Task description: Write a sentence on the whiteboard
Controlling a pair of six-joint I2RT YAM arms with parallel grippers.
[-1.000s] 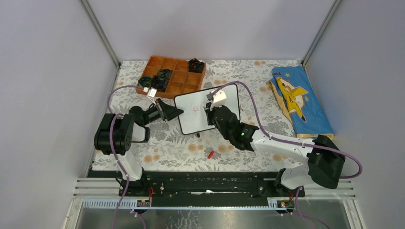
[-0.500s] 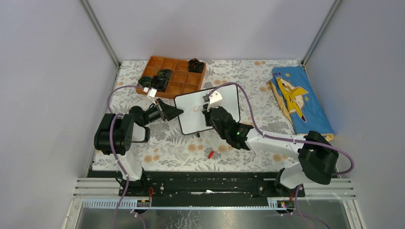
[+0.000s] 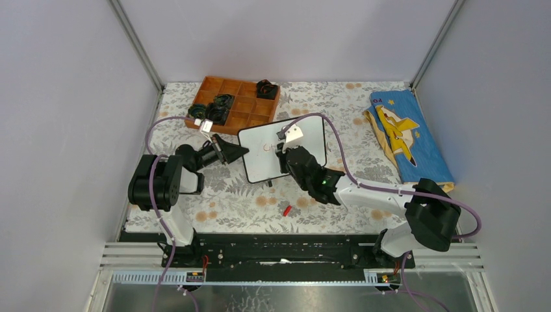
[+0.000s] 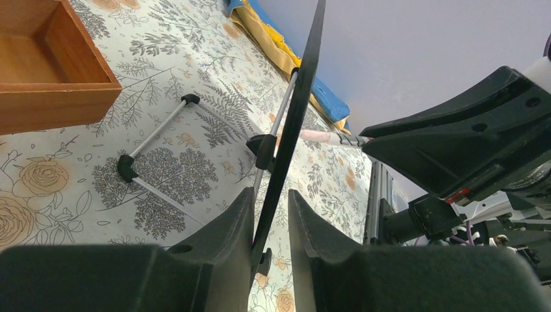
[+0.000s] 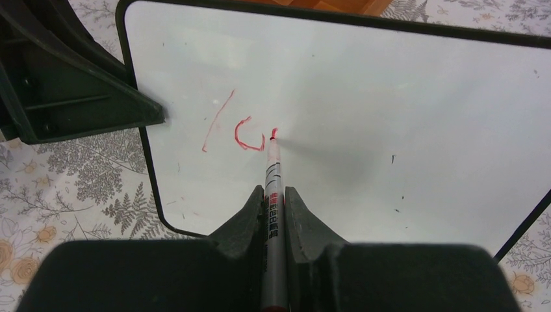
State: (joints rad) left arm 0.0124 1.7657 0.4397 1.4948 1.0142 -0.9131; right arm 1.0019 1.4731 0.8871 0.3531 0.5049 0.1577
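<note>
the board (image 5: 390, 97) sat propped near the middle of the worktop, a bit toward the far edge. its face tilted up toward the near edge and its long axis ran roughly left to right. the writing (image 5: 242, 135) was just a red slash and a curl near the left end. the marker (image 5: 273, 162) tip looked to be on the face, clamped in the right gripper (image 5: 273, 192). the left gripper (image 4: 269, 194) pinched the board's left rim. my worry: pushing too hard could twist the board in that pinch and wreck the strokes.

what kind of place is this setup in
Probably a robot lab test cell: left arm and right arm bolted to a rail, plain walls boxing in a cloth-covered table, staged props like a whiteboard and tray.
</note>
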